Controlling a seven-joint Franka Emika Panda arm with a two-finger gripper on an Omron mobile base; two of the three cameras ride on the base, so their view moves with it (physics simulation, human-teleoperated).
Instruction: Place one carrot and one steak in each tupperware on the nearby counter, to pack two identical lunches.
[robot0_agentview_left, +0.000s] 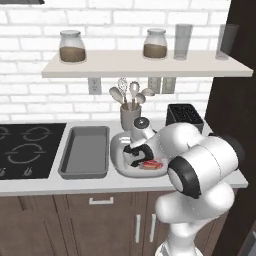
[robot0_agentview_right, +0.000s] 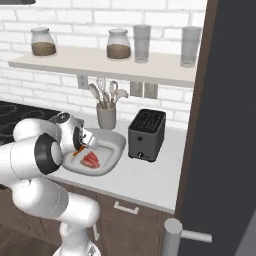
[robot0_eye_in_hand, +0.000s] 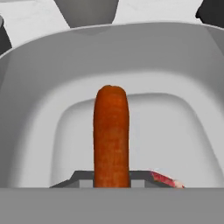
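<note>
Pinched on a slim orange tapered carrot (robot0_eye_in_hand: 111, 135), our two-finger gripper (robot0_eye_in_hand: 111, 183) hung low inside the lighter grey oval tupperware basin (robot0_agentview_left: 116, 145), its fingers pressed against the root's sides. We saw the carrot jutting out from between the fingers over the pale floor of the basin. We saw a flat red raw steak (robot0_agentview_right: 91, 160) with pale marbling lying in the same basin, just beside the gripper; the hand camera caught one red edge of it close to the fingers. We found the darker grey rectangular tupperware tray (robot0_agentview_left: 85, 151) just left of the basin on the light grey-white countertop (robot0_agentview_right: 145, 180), between the basin and the black stovetop (robot0_agentview_left: 27, 148) with ring burners. We noted a black toaster (robot0_agentview_right: 146, 134) right of the basin and a grey utensil holder (robot0_agentview_left: 130, 116) with spoons and a whisk behind it, by the white brick wall. We could not tell whether the carrot touched the basin floor
</note>
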